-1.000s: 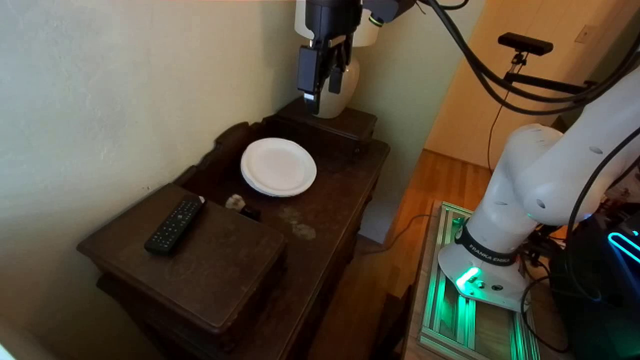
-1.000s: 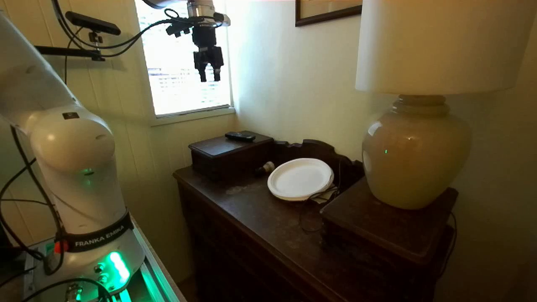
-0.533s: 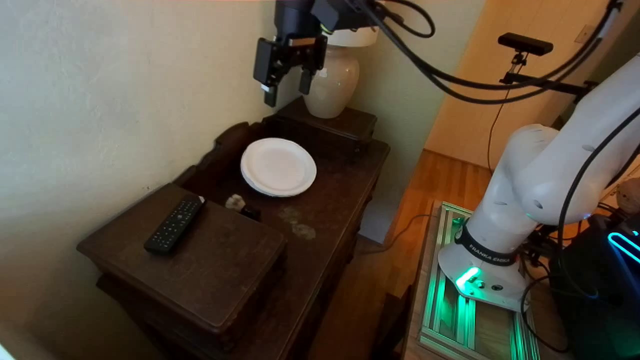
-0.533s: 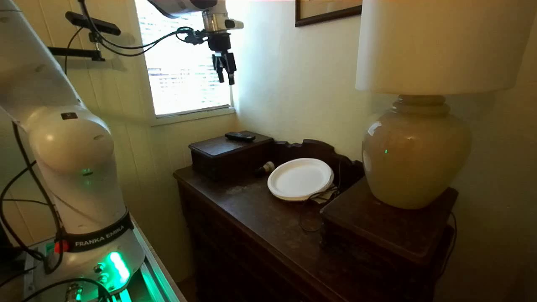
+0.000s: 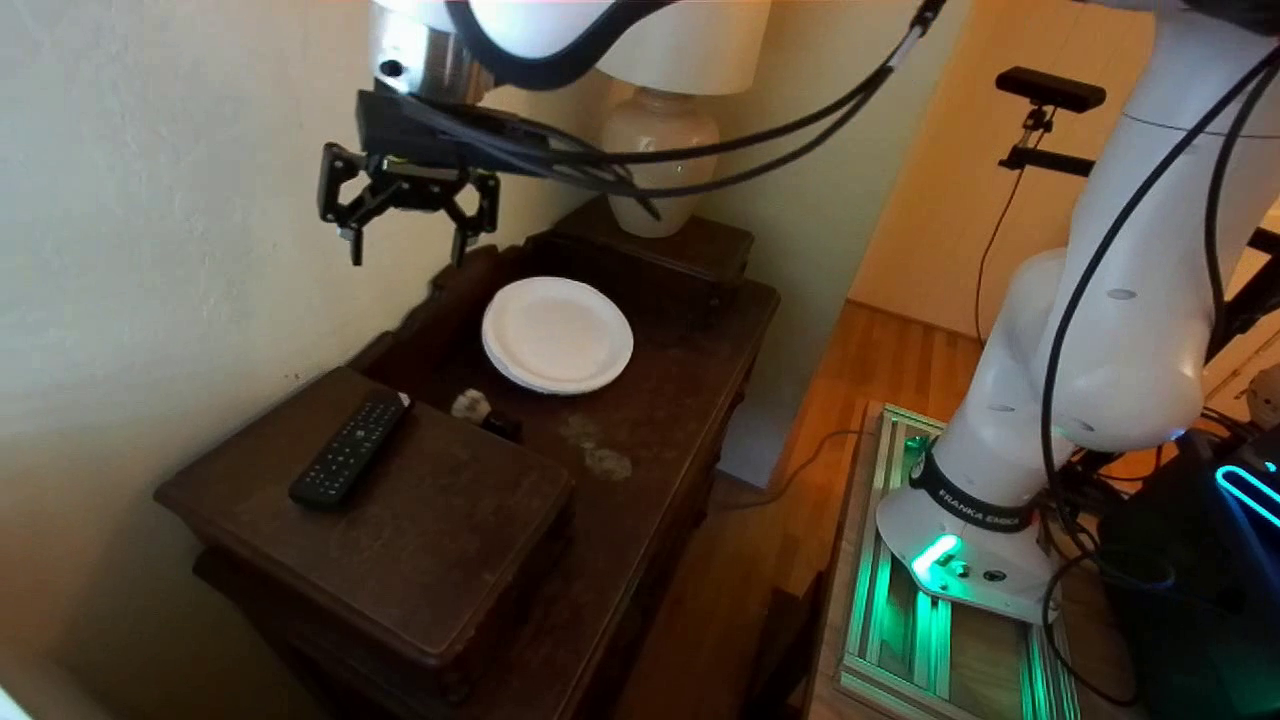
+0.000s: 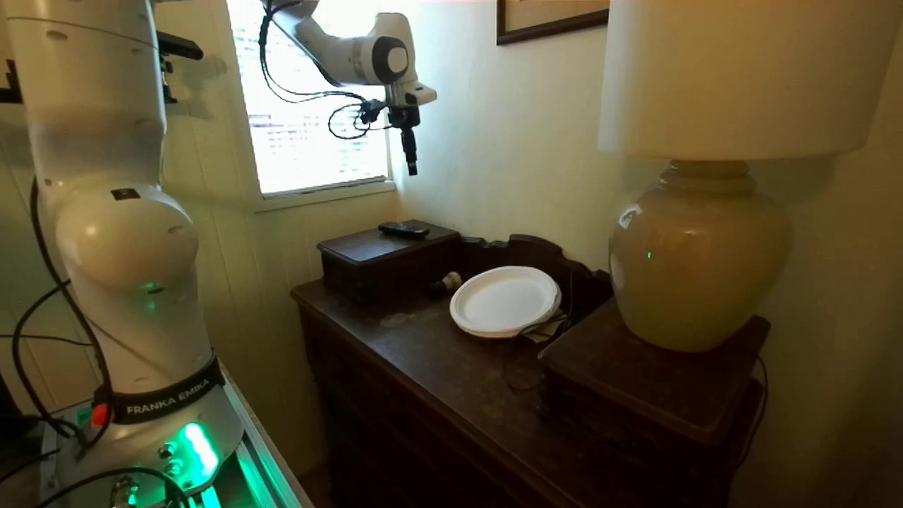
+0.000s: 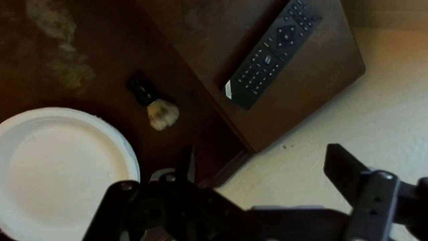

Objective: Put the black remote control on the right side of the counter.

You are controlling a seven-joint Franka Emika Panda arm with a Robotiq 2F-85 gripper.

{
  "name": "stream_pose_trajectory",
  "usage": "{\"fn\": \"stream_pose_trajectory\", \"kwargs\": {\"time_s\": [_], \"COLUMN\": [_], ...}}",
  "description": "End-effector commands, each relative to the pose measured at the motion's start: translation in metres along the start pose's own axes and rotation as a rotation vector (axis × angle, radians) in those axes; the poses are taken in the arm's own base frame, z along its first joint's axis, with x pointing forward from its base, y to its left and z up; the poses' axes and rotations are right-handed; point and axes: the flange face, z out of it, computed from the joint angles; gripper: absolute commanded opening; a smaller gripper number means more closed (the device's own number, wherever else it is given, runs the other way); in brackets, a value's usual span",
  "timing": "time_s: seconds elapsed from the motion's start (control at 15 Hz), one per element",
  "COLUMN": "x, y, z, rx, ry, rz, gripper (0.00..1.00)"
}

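The black remote control (image 5: pixel 350 450) lies flat on the raised end step of the dark brown counter (image 5: pixel 655 400). It also shows on that step in an exterior view (image 6: pixel 403 230) and, with its buttons clear, at the upper right of the wrist view (image 7: pixel 271 55). My gripper (image 5: pixel 407 250) is open and empty, in the air above the counter near the wall. In an exterior view the gripper (image 6: pixel 412 172) is seen edge-on, well above the remote. In the wrist view the gripper's fingers (image 7: pixel 262 149) are wide apart, with wall and counter edge between them.
White plates (image 5: pixel 558 335) are stacked mid-counter. A shaving brush (image 7: pixel 162 113) lies between plates and remote step. A large lamp (image 6: pixel 698 261) stands on the opposite end step. A thin cord (image 6: pixel 518 384) hangs near the plates. The wall (image 5: pixel 150 250) rises behind the counter.
My gripper has moved along the wall toward the remote's end of the counter, come lower and turned, its fingers now seen spread in an exterior view. The remote and plates have not moved.
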Motion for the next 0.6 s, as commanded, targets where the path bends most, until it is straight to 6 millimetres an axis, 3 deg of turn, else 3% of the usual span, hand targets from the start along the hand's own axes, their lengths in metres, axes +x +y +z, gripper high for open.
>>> {"fn": "stream_pose_trajectory", "kwargs": {"time_s": [0.0,0.07,0.13,0.33,0.53], "x": [-0.002,-0.01,-0.008,-0.017,-0.011], "y": [-0.05,-0.065,-0.035,-0.06,-0.062], "z": [0.052,0.065,0.048,0.074,0.071], "rx": [-0.044,-0.058,-0.026,-0.043,-0.043], "ry": [-0.016,-0.028,-0.033,-0.048,-0.044], "rz": [0.186,0.236,0.153,0.21,0.222], "gripper": [1.0,1.0,1.0,1.0,1.0]}}
